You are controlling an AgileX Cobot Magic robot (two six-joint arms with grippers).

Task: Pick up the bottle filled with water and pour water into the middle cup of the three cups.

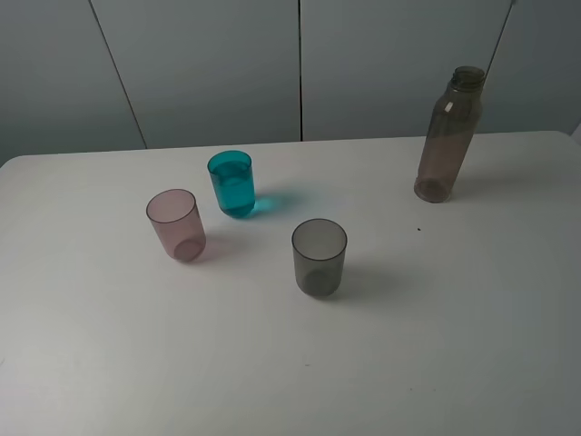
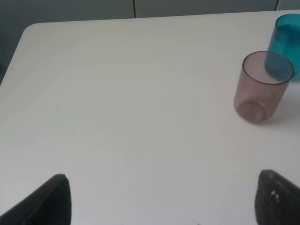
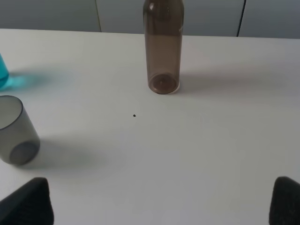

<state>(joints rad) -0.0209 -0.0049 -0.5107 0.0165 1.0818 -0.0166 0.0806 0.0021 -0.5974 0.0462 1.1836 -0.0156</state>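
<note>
The smoky brown-grey bottle (image 1: 448, 136) stands upright without a cap at the back right of the white table (image 1: 436, 345); it also shows in the right wrist view (image 3: 163, 47). The teal-blue cup (image 1: 232, 183) stands at the back, between the pale pink cup (image 1: 176, 224) on the left and the smoky grey cup (image 1: 319, 256) nearer the front. No arm shows in the exterior view. My left gripper (image 2: 164, 199) is open and empty, with the pink cup (image 2: 261, 87) and teal cup (image 2: 283, 44) ahead. My right gripper (image 3: 159, 204) is open and empty, well short of the bottle.
Grey wall panels (image 1: 300, 64) rise behind the table's back edge. A tiny dark speck (image 1: 418, 229) lies on the table in front of the bottle. The grey cup (image 3: 14, 131) shows at the edge of the right wrist view.
</note>
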